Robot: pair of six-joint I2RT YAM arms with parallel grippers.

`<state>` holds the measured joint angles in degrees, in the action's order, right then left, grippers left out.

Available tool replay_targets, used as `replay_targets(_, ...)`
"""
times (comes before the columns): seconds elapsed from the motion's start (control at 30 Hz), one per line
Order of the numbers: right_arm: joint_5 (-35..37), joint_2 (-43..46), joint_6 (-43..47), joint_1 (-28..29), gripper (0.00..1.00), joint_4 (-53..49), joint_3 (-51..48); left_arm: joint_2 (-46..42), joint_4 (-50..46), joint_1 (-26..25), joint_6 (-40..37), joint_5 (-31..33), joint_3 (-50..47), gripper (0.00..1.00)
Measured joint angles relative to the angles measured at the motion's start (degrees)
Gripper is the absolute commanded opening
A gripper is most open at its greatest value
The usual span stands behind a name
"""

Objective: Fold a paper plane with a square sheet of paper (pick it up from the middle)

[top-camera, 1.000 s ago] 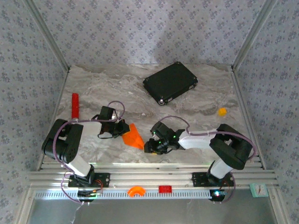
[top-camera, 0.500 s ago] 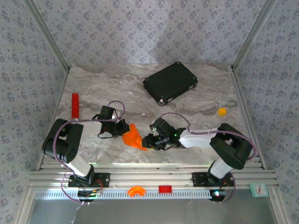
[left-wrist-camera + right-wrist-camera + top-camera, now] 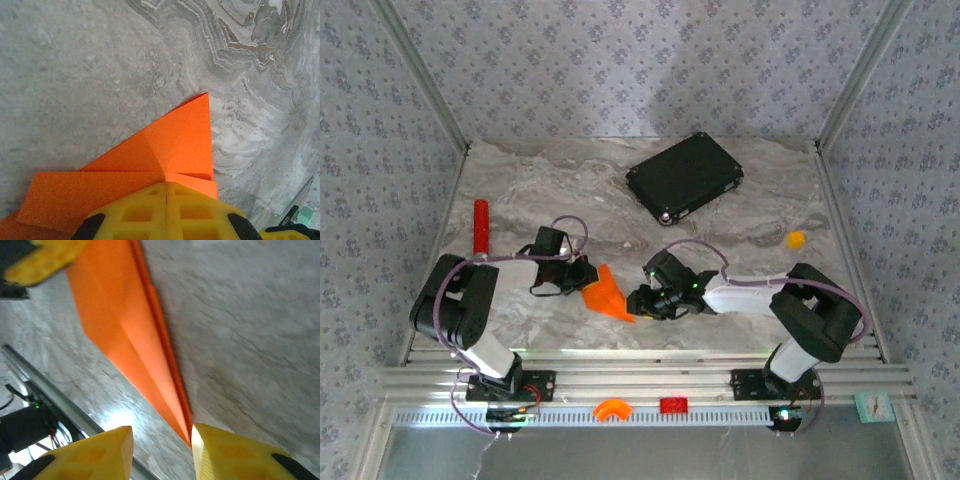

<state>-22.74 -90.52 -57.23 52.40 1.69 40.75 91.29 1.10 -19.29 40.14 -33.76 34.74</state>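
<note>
The square sheet of paper is folded into a pointed orange paper plane (image 3: 607, 297) lying on the marble table (image 3: 540, 190) between the two arms. My left gripper (image 3: 583, 281) is shut on its wide rear end; in the left wrist view the yellow fingers (image 3: 166, 186) meet over the paper plane's centre crease (image 3: 170, 145). My right gripper (image 3: 637, 303) is open at the pointed tip. In the right wrist view the paper plane (image 3: 125, 335) tapers down between the gripper's (image 3: 162, 432) yellow fingertips, its tip touching the right-hand finger (image 3: 220, 450).
A black flat case (image 3: 684, 177) lies at the back right. A red cylinder (image 3: 480, 226) lies by the left wall and a small orange-yellow lump (image 3: 796, 239) at the right. The metal rail (image 3: 640, 380) runs along the near edge just below the plane's tip.
My right gripper has moved slightly back until its fingers stand around the paper plane's tip. The left gripper has kept its hold and place.
</note>
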Motion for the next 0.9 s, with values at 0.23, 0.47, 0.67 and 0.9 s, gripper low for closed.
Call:
replay_targets(0.23, -1.53, 0.00, -0.79, 1.46, 0.38, -4.55, 0.33, 0.00, -0.04, -0.04, 0.00, 0.09, 0.04, 0.00)
replay_targets(0.47, -3.96, -1.57, -1.33, 1.75, 0.34, -3.58, 1.88, 0.00, -0.07, -0.22, 0.00, 0.20, 0.09, 0.00)
replay_targets(0.67, -4.02, -2.89, -1.90, 1.20, 0.35, -2.49, 2.40, 0.00, -0.07, -0.22, 0.00, 0.20, 0.09, 0.00)
replay_targets(0.9, -3.37, -1.18, -1.20, 0.79, 0.37, -5.29, 3.21, 0.00, -0.09, -0.22, 0.00, 0.20, 0.09, 0.00)
